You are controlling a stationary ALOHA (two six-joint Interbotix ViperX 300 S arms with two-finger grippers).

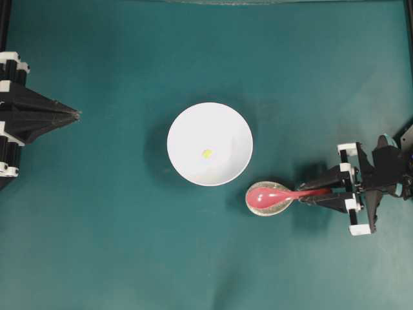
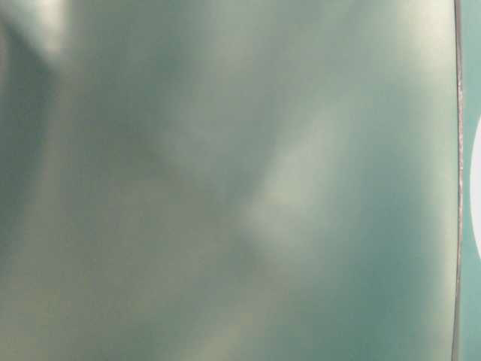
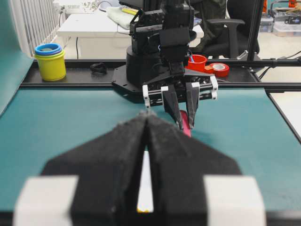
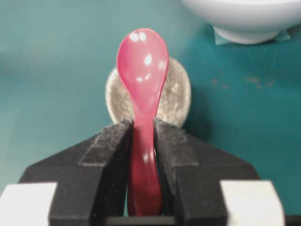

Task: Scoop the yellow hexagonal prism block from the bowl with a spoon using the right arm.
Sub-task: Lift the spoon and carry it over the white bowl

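Note:
The tiny yellow hexagonal prism block (image 1: 207, 154) lies near the middle of the white bowl (image 1: 193, 129) at the table's centre. To the bowl's lower right, the red spoon (image 1: 268, 195) is held with its scoop over a small speckled dish (image 1: 279, 207). My right gripper (image 1: 308, 194) is shut on the spoon's handle. The right wrist view shows the handle pinched between both pads, scoop (image 4: 142, 61) pointing away, gripper (image 4: 143, 125) low over the dish (image 4: 176, 96), bowl (image 4: 244, 16) beyond to the right. My left gripper (image 1: 76, 115) is shut at the far left, empty.
The table-level view is a teal blur with a white arc (image 2: 476, 188) at its right edge. Past the table's far rail in the left wrist view stand stacked yellow and blue cups (image 3: 51, 60) and red tape rolls (image 3: 218, 69).

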